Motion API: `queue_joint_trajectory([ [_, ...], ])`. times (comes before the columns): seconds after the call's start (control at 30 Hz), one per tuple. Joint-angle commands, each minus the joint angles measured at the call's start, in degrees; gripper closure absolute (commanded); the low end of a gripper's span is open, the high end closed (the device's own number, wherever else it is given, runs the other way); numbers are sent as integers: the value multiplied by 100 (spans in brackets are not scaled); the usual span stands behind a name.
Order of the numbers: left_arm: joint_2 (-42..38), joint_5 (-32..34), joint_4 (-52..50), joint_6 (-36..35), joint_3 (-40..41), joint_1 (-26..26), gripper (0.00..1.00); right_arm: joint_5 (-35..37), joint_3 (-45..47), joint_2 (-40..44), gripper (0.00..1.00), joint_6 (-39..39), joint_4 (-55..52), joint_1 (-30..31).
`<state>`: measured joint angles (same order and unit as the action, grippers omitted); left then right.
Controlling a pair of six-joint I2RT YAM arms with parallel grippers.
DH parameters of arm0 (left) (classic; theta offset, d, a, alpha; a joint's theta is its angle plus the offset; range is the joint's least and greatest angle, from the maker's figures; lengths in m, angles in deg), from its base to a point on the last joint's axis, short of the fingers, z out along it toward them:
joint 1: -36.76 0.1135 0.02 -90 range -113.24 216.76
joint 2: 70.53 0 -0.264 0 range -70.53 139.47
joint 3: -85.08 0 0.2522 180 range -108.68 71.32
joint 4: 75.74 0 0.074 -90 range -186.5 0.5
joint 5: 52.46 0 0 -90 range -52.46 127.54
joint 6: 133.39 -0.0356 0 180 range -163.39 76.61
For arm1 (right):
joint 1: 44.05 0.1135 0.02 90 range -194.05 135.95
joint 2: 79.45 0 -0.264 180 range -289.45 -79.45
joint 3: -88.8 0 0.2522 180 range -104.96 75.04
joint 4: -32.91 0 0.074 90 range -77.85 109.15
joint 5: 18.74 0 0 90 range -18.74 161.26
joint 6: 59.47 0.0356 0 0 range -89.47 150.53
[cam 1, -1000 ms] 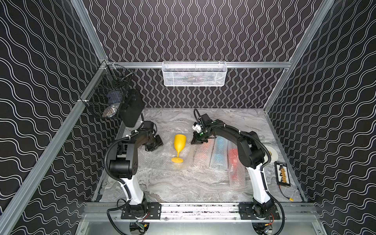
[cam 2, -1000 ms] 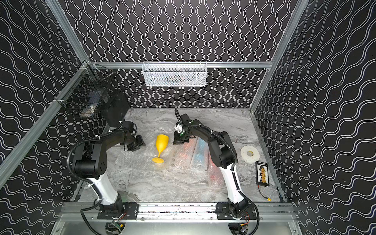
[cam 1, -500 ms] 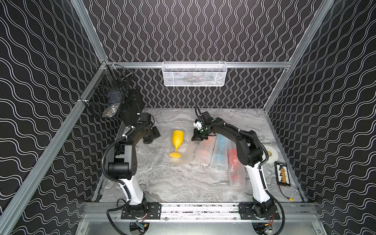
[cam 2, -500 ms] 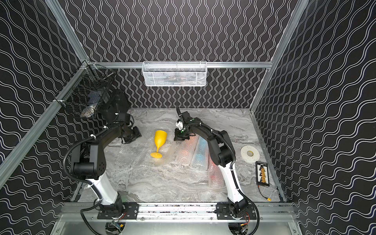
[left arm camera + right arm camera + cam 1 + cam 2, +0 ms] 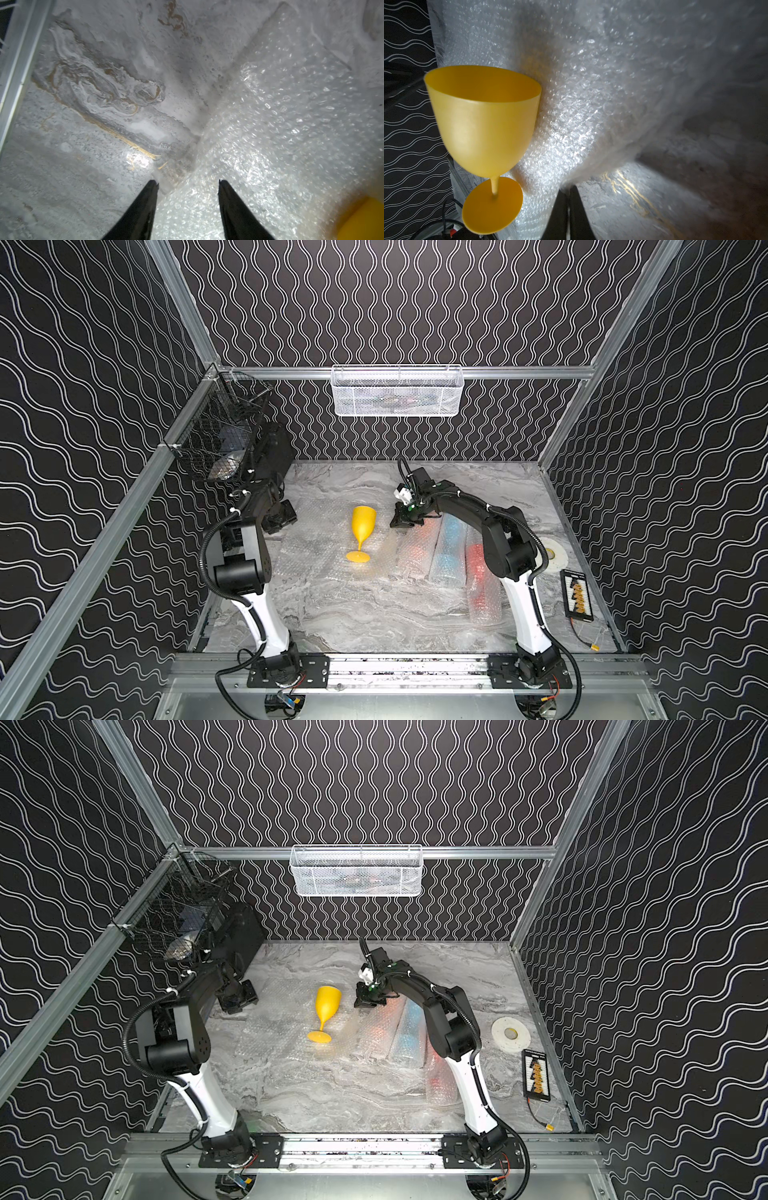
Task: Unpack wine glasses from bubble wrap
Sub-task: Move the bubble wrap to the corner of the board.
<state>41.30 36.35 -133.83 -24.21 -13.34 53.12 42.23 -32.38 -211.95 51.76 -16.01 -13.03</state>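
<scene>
our right gripper (image 5: 569,188) pinches an edge of the flat bubble wrap sheet (image 5: 591,104). the yellow goblet (image 5: 483,122) lies on it just beside, toward the left gripper (image 5: 188,182), which is open and empty over the sheet's other edge. we'd pull low and slowly, so the goblet rolls off gently.

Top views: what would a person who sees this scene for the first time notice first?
The bright yellow goblet catches the eye: it rests unwrapped on a flat bubble wrap sheet near the middle of the marble table. On the robot's right of it lie three wrapped tubes, with orange, blue and red showing through. The right hand is shut on a pinch of that sheet.
</scene>
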Motion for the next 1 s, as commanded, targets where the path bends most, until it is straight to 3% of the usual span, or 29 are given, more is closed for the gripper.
queue_joint_trajectory([
  [0.0, 219, -11, -188, -326, -109, 25, 49, -71, -146, -60, 93, -14, 9, 1],
  [0.2, 423, -99, -180, -344, -162, 25, 54, 53, -223, -141, 93, -44, -28, 15],
  [0.43, 435, -308, -77, -285, -155, 25, 79, 82, -374, -245, 93, -14, -41, 18],
  [0.67, 617, -423, -110, -309, -368, 25, 99, 157, -671, -352, 93, -40, -140, 10],
  [0.97, 711, -469, -73, -192, -719, 27, 100, 261, -1198, -711, 94, 3, -124, 6],
])
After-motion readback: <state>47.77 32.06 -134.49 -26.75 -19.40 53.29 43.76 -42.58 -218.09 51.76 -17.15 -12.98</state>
